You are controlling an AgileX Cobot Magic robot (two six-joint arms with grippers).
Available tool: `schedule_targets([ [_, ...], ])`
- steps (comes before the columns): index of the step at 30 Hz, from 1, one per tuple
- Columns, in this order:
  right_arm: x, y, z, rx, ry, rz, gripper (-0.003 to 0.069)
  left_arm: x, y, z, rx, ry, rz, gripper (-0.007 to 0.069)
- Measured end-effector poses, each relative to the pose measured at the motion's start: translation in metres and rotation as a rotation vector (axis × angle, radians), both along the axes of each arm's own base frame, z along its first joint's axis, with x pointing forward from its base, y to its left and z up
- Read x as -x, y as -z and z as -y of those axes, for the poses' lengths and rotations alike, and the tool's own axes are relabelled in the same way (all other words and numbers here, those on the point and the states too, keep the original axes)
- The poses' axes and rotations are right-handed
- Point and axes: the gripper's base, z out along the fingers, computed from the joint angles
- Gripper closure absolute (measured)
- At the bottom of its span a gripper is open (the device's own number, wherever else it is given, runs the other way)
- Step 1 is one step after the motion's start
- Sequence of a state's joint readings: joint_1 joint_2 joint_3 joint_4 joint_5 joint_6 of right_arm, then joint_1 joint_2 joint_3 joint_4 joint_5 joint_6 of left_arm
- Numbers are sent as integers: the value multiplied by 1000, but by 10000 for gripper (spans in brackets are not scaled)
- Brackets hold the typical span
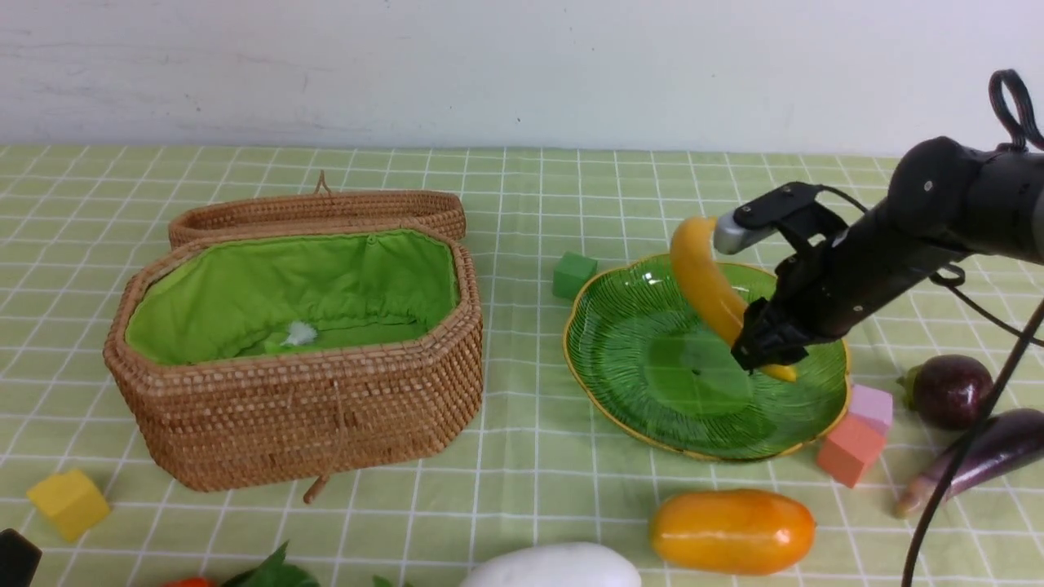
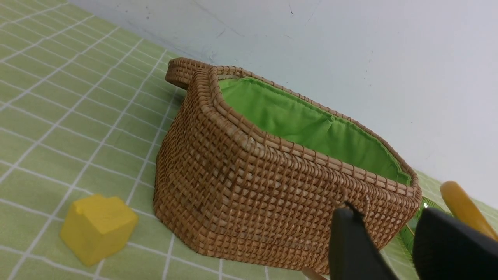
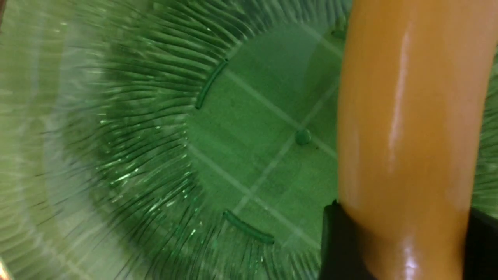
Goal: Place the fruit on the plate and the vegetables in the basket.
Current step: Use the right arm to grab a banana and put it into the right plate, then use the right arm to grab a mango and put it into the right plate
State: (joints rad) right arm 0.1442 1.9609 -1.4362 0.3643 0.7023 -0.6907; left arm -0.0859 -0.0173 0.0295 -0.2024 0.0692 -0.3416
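Note:
My right gripper (image 1: 763, 346) is part open around the lower part of the yellow banana (image 1: 710, 285), which stands tilted over the green glass plate (image 1: 636, 359). The wrist view shows the banana (image 3: 408, 136) between both black fingers, just above the plate's ribbed bottom (image 3: 155, 136). The open woven basket (image 1: 310, 408) with green lining stands on the left. At the front lie an orange-yellow oblong fruit (image 1: 732, 531), a white oval vegetable (image 1: 555, 568) and a carrot (image 1: 189, 582). A round purple fruit (image 1: 950, 391) and the eggplant (image 1: 979, 461) lie right. My left gripper (image 2: 389, 223) is open and empty beside the basket (image 2: 272, 194).
Foam cubes lie about: green (image 1: 574, 275) behind the plate, pink (image 1: 870, 406) and salmon (image 1: 850, 450) against its right rim, yellow (image 1: 68, 503) at front left of the basket. The basket lid (image 1: 318, 210) lies behind it. A white wall closes the back.

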Motion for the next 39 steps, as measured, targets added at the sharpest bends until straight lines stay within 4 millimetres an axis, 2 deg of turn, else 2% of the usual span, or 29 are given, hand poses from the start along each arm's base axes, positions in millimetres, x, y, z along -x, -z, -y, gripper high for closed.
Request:
schedule_targets([
  [4, 12, -18, 0, -8, -22, -39, 57, 0, 0, 0, 0, 0, 0, 386],
  [7, 24, -39, -1, -32, -57, -42, -10, 0, 0, 0, 0, 0, 0, 386],
  [11, 45, -74, -3, -65, -126, -20, 4, 0, 0, 0, 1, 0, 0, 386],
  [15, 77, -106, -6, -36, -264, 65, 80, 0, 0, 0, 1, 0, 0, 386],
  [19, 119, -115, -11, 10, -405, 147, 146, 0, 0, 0, 1, 0, 0, 386],
  [21, 138, -104, -13, 40, -468, 152, 162, 0, 0, 0, 1, 0, 0, 386],
  [22, 139, -103, -13, 44, -473, 156, 163, 0, 0, 0, 1, 0, 0, 386],
  [23, 154, -88, -16, 80, -528, 155, 169, 0, 0, 0, 1, 0, 0, 386],
  [26, 168, -59, -20, 134, -580, 153, 174, 0, 0, 0, 1, 0, 0, 386],
  [30, 170, -35, -23, 212, -605, 195, 173, 0, 0, 0, 1, 0, 0, 386],
  [34, 162, -28, -24, 282, -628, 244, 173, 0, 0, 0, 1, 0, 0, 386],
  [39, 161, -23, -24, 301, -650, 220, 173, 0, 0, 0, 1, 0, 0, 386],
])
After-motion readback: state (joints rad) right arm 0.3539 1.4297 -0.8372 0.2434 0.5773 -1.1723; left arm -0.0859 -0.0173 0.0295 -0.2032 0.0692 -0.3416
